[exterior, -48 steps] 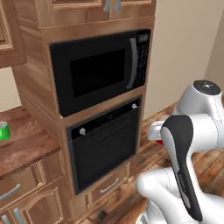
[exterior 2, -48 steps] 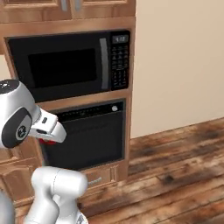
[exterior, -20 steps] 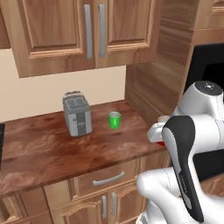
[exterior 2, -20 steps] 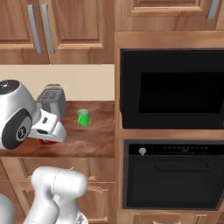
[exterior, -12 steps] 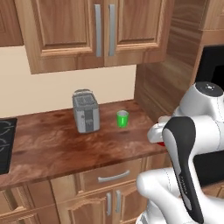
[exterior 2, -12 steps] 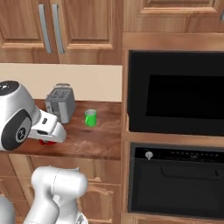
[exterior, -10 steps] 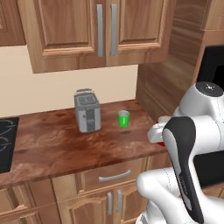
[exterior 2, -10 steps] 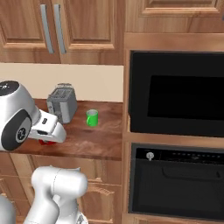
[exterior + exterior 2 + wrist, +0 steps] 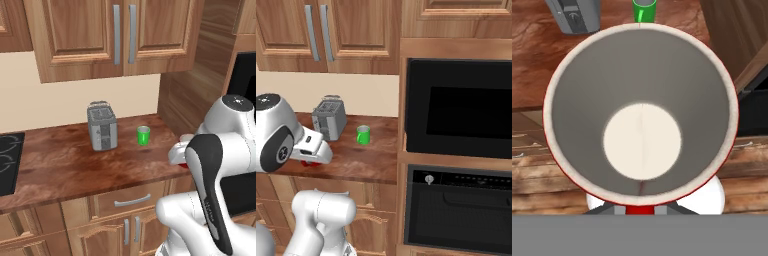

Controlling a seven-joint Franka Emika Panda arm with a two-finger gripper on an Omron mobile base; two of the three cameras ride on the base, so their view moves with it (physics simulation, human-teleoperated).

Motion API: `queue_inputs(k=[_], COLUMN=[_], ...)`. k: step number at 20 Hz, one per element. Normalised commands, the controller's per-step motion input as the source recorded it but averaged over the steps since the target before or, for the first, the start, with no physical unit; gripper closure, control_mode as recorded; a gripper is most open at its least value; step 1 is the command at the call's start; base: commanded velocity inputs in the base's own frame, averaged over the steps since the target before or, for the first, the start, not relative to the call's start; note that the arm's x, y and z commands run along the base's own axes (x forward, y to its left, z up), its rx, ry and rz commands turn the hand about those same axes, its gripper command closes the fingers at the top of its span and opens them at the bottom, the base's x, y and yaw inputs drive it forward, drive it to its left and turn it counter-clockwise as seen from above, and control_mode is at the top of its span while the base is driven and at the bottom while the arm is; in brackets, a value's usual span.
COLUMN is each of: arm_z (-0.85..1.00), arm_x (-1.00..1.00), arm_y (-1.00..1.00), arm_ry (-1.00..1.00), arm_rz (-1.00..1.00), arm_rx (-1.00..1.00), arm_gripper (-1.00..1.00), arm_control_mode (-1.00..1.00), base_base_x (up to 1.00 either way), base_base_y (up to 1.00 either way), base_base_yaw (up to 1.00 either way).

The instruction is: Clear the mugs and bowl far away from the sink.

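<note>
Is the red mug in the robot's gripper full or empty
Empty. The hand view looks straight down into the red mug, and its bare pale bottom and grey inner wall show, with nothing inside.

even, bright rendered light w/ soft shadows, no glare, slightly soft focus.

The counter point(image 9: 75, 167) is polished reddish-brown wood with swirling grain, faintly glossy. The cabinets point(image 9: 85, 40) are smooth warm wood with brushed-metal handles point(image 9: 116, 34). The toaster point(image 9: 102, 126) looks like dull grey metal. The green mug point(image 9: 143, 135) is plain and matt — the red mug point(image 9: 640, 115) has a matt cream inside.
</note>
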Motion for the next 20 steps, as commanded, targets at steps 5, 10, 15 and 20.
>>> queue_inputs(k=[5, 10, 15, 20], arm_z=[-0.28, -0.23, -0.26, -0.31], arm_x=[0.29, 0.37, 0.45, 0.46], arm_y=[0.0, 0.0, 0.0, 0.0], arm_ry=[0.0, 0.0, 0.0, 0.0], arm_rz=[0.04, 0.04, 0.04, 0.03], arm_rx=[0.0, 0.0, 0.0, 0.0], arm_gripper=[1.0, 1.0, 1.0, 1.0], arm_control_mode=[-1.0, -1.0, -1.0, -1.0], base_base_x=[0.0, 0.0, 0.0, 0.0], base_base_y=[0.0, 0.0, 0.0, 0.0], base_base_yaw=[0.0, 0.0, 0.0, 0.0])
